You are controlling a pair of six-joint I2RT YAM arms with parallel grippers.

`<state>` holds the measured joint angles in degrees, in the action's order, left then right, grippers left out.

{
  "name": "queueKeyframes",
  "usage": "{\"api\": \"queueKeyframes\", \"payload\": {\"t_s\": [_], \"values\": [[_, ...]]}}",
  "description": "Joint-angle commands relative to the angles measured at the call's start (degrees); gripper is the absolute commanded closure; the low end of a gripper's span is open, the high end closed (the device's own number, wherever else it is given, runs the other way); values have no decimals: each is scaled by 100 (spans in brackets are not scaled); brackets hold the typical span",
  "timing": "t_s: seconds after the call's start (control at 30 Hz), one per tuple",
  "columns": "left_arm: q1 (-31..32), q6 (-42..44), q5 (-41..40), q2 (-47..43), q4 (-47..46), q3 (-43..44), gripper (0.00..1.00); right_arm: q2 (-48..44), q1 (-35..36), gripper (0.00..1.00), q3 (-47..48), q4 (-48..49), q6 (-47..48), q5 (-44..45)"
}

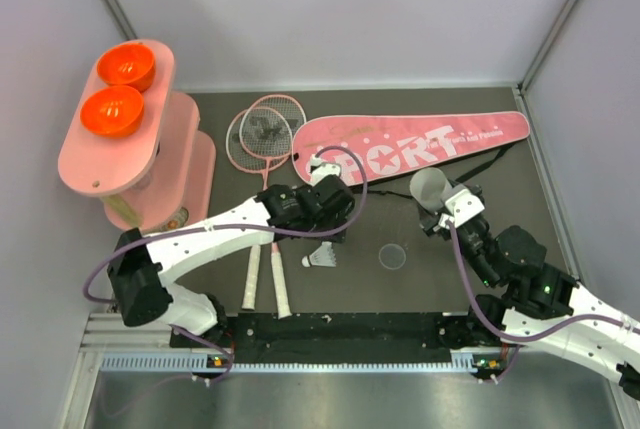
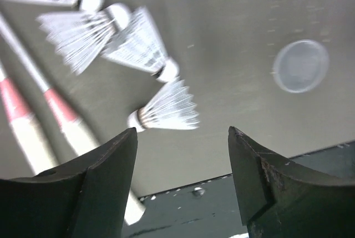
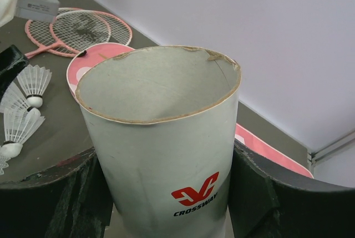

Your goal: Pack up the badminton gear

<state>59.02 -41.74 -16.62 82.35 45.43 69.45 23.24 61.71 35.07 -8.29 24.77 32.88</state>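
Your white tube (image 3: 161, 155) is in your right claw (image 3: 163, 163), open end up, with a rim that is a bit torn. Inside you see only the bare grey wall near the top; the bottom is hidden. The claw is clamped on the tube, with one black finger (image 3: 55, 193) pressed on each side. It holds the tube just in front of the pink bag (image 1: 420, 139).

The bag lies flat at the far side of the table (image 1: 360, 294), and you cannot tell what is in it. The two rackets (image 1: 262, 134) lie outside it, just to its left. Their heads overlap and their handles point to you.

Four shuttlecocks (image 2: 166, 107) lie in a loose bunch on the table beside the handles. Your left claw (image 2: 182, 135) hangs over them with its fingers wide apart and holds nothing. A round clear lid (image 2: 301, 66) lies flat, off to the right of the shuttlecocks.

Two orange bowls (image 1: 125, 66) sit on top of the pink stand (image 1: 100, 159) in the far left corner.
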Motion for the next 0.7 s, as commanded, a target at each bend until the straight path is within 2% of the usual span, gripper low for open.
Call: {"api": "queueKeyframes", "payload": {"t_s": [0.0, 0.2, 0.67], "values": [[4, -854, -886, 203, 1478, 104, 30, -13, 16, 52, 220, -41, -289, -63], [21, -819, -693, 879, 1416, 543, 39, 101, 7, 51, 263, -49, -306, -142], [399, -942, -1150, 1951, 1319, 912, 39, 66, 16, 51, 246, -76, -324, -221]]}}
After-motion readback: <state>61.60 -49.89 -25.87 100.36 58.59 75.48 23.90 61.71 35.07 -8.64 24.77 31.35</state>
